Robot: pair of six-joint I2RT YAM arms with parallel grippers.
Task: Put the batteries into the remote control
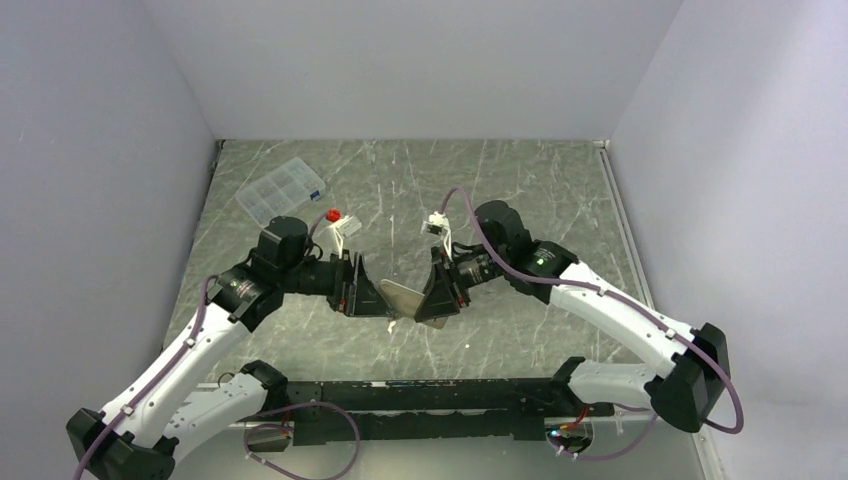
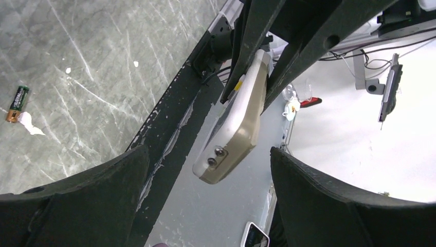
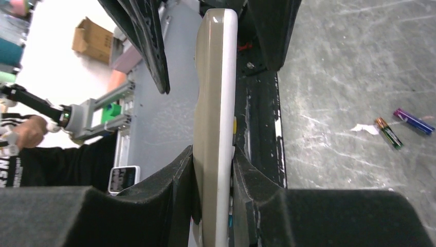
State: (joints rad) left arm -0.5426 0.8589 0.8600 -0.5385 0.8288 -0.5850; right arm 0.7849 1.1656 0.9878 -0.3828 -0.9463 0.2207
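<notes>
Left tool [image 2: 208, 159] stands spread wide on either side of the free end of the remote control [image 2: 241, 118], not closed on it. Right tool [image 3: 213, 154] pinches its other end, holding it clear of the tabletop [image 3: 349, 62]. Both batteries [image 3: 388, 133] lie loose on that tabletop, so loading seems not yet begun. Next, the spread tool probably closes on the remote's free end.

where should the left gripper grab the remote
Probably the free end of the remote control, pinched across its broad front and back, coming end-on from the left: the right gripper clamps the other end, and the open left gripper straddles this one.
</notes>
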